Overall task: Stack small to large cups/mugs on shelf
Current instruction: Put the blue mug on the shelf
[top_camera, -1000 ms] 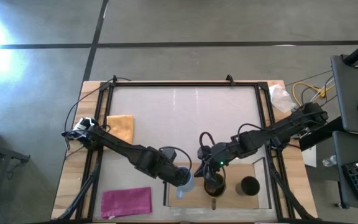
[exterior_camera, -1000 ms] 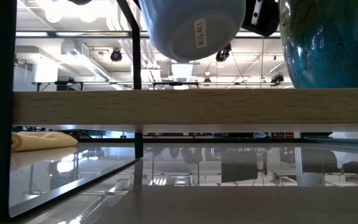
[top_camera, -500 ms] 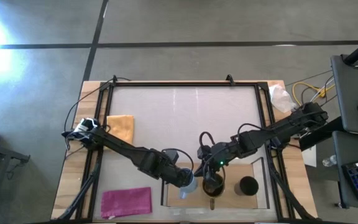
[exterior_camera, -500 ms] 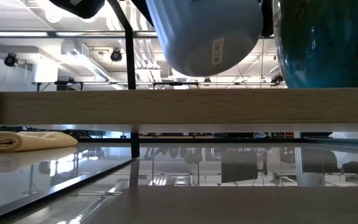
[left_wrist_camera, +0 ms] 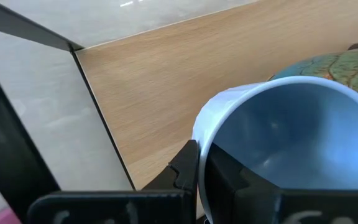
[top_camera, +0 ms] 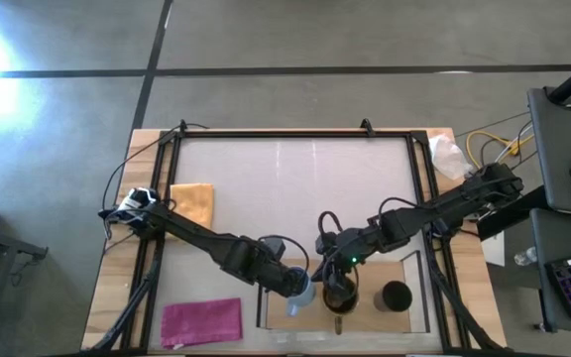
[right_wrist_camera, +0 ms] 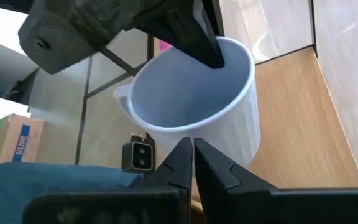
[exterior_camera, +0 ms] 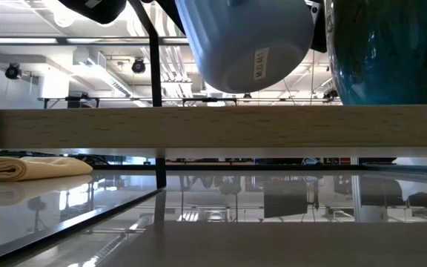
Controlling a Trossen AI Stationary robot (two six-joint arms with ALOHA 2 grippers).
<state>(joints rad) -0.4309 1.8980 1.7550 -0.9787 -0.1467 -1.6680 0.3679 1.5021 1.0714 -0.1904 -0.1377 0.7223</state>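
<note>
Right at the front edge of the desk (top_camera: 117, 297), the shelf (top_camera: 365, 309) carries the action: the left claw (top_camera: 295, 286) is clamped on the rim of the light blue mug (top_camera: 300, 291), 1 finger inside the cup and 1 outside, and holds it tilted just above the wooden board, its base clear of the wood in the low view. Just beside it sits the brown mug (top_camera: 341, 295), teal-glazed on the outside and standing upright on the board, with the right claw (top_camera: 337, 266) poised over it, fingers pressed together with nothing between them. Further along the shelf, the black cup (top_camera: 397, 296) stands alone. A pink cloth (top_camera: 201, 321) lies by the front-left corner, and a yellow cloth (top_camera: 192, 203) sits farther back on the left.
</note>
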